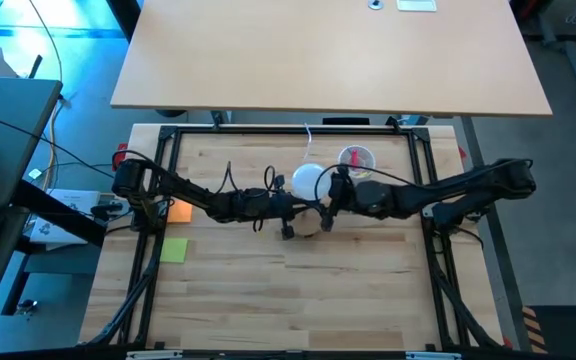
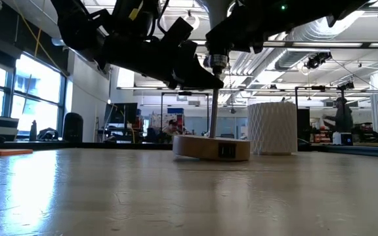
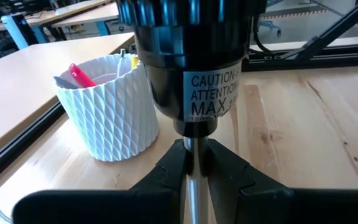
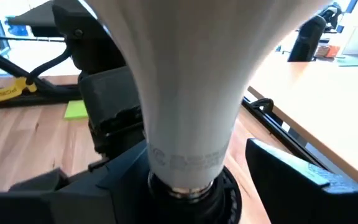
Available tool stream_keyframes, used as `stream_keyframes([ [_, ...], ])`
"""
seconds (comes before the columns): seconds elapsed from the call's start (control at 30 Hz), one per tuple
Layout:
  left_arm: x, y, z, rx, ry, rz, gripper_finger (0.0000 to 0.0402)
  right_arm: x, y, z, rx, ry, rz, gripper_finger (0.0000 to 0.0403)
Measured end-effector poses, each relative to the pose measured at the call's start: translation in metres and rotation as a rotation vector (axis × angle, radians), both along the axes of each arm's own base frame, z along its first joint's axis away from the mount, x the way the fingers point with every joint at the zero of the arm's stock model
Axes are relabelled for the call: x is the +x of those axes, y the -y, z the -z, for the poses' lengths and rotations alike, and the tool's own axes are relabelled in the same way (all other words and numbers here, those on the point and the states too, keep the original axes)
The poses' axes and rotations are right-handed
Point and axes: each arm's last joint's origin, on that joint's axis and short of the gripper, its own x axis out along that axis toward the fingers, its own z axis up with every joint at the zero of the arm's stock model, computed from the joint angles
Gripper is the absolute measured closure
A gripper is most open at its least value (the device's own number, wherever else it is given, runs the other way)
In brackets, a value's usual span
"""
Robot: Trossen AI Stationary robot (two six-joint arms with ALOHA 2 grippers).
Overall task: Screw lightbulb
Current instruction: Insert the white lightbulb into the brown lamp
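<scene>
The lightbulb (image 1: pixel 308 182), white and frosted, stands upright with its neck (image 4: pixel 191 93) in the black socket (image 3: pixel 191 68). A thin metal stem (image 2: pixel 213 111) carries the socket above a round wooden disc (image 2: pixel 212 148) that rests on the table. My left gripper (image 1: pixel 290 208) reaches in from the table's left and is shut on the stem. My right gripper (image 1: pixel 330 190) comes from the right and is open. Its fingers (image 4: pixel 291 171) stand on either side of the bulb's neck, with a gap showing beside it. My left gripper (image 3: pixel 191 171) pinches the metal stem (image 3: pixel 192 152) between its two fingers, just under the black socket. The fingers come in nearly level from the table's left and lie across the upright stem. The wooden disc at the stem's foot stays on the table.
A white ribbed cup (image 1: pixel 356 158) holding a red item stands just beyond the lamp toward the far right. A green note (image 1: pixel 174 250) lies near the left rail. Black frame rails (image 1: pixel 420 160) border the table, and a second tabletop (image 1: pixel 328 60) lies beyond the far edge.
</scene>
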Motion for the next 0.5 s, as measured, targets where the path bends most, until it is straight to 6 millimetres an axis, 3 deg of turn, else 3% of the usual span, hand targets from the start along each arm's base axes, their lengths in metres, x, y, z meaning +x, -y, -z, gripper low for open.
stream_keyframes([
  [0.5, -0.0005, -0.0007, 0.0011, -0.005, -0.009, -0.003, 0.0367, -0.0069, -0.0014, -0.009, 0.0, 0.002, -0.093, 0.0151],
])
